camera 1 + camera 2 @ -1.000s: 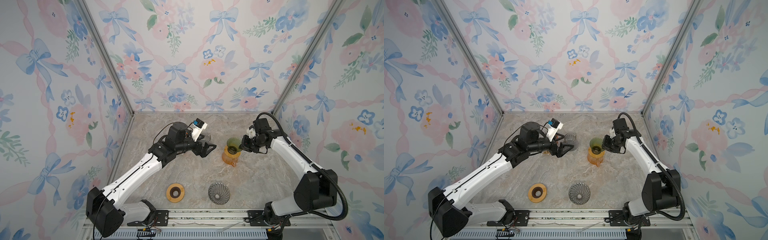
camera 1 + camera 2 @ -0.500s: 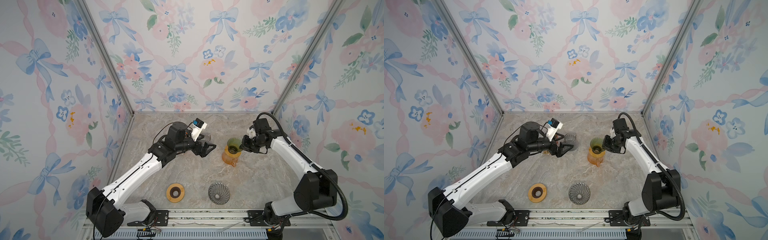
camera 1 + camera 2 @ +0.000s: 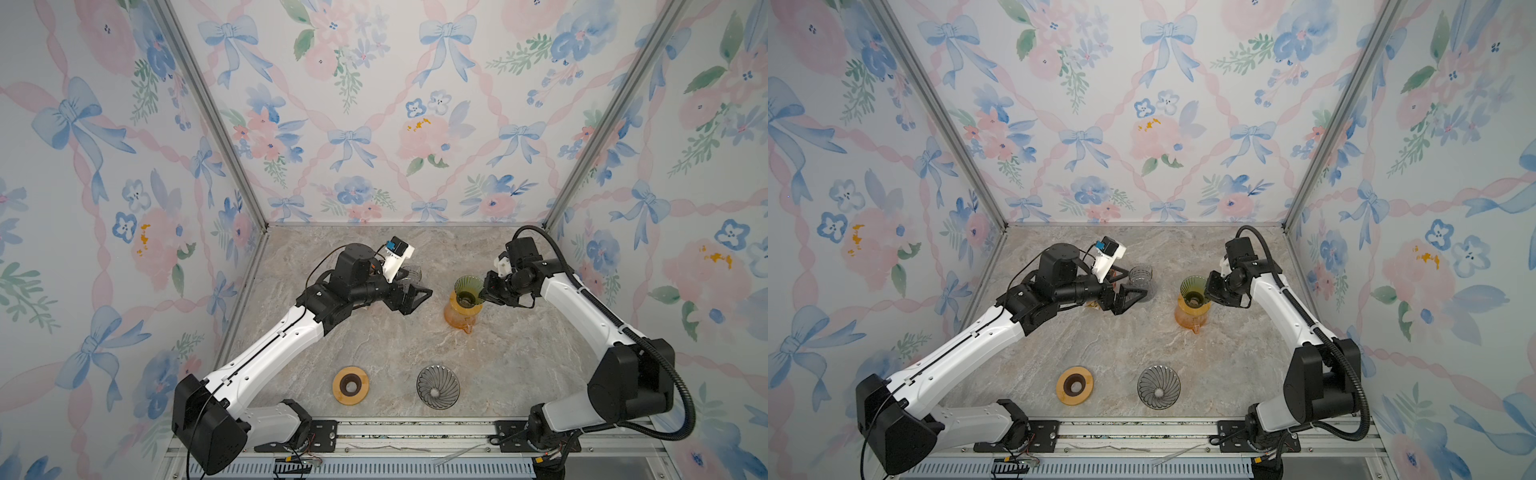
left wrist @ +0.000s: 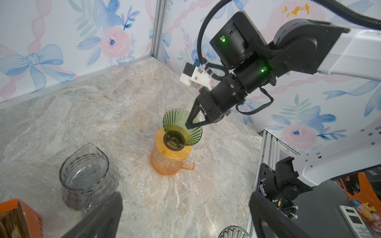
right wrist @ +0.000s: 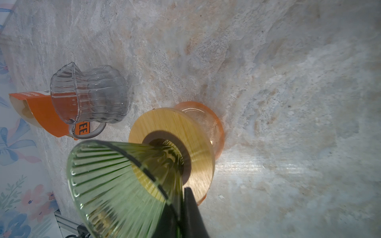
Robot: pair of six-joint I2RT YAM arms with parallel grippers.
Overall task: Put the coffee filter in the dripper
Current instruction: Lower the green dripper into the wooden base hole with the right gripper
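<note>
Holding steady: still pinching rim of green dripper [image 4: 175,121] with right tool [image 4: 186,124], atop orange carafe [image 4: 165,165]. Keeping left tool [image 4: 185,197] wide, empty, near dripper. Leaving coffee filters [image 5: 22,109] in orange box [image 5: 43,115], farther off; pickup pending.

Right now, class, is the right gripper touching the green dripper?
Touching. The left wrist view shows the right gripper shut on the rim of the green dripper, its tips meeting the glass with no gap.
</note>
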